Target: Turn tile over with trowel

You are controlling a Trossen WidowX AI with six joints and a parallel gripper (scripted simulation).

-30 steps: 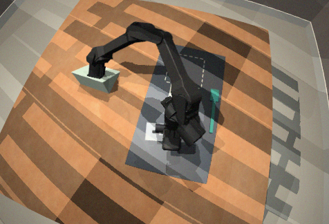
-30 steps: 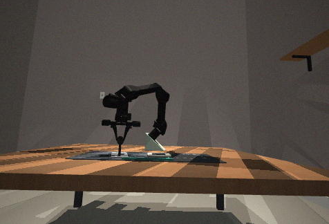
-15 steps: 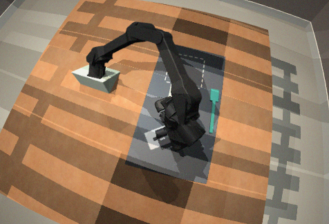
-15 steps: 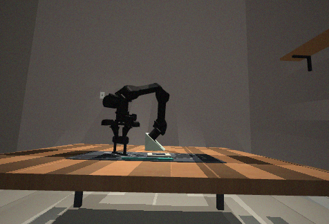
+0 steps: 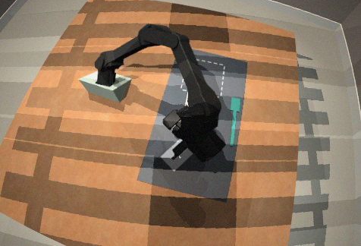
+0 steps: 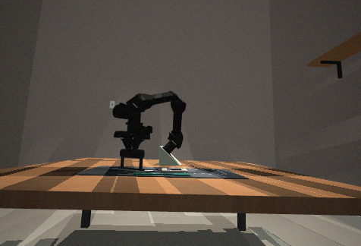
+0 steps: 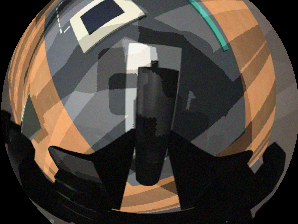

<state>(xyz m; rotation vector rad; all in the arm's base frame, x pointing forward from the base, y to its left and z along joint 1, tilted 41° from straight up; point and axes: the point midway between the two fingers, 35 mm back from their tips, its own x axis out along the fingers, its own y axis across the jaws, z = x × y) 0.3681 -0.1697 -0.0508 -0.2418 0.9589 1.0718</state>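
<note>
Fingers (image 5: pixel 180 150) (image 6: pixel 131 168) are clamping the black-handled, pale-bladed small trowel (image 5: pixel 171 159) (image 6: pixel 148 170) (image 7: pixel 157 100); cream square tile (image 5: pixel 186 97) (image 6: pixel 174 169) (image 7: pixel 102 15), dark mark up, is lying near the dashed outline (image 5: pixel 223 80) (image 7: pixel 59 20), probably needing a low, level blade approach.

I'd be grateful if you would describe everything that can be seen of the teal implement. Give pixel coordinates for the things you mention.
The teal implement (image 5: pixel 235 106) (image 6: pixel 161 174) (image 7: pixel 210 21) has a flat, roughly rectangular head and a long, narrow, straight handle, both one plain colour; it could be plastic or painted, I cannot tell which. It lies flat on the dark mat (image 5: pixel 159 171), close beside the long edge farther from the robot's base, its handle running roughly along that edge. Nothing grips it, and only the mat appears to touch it.
</note>
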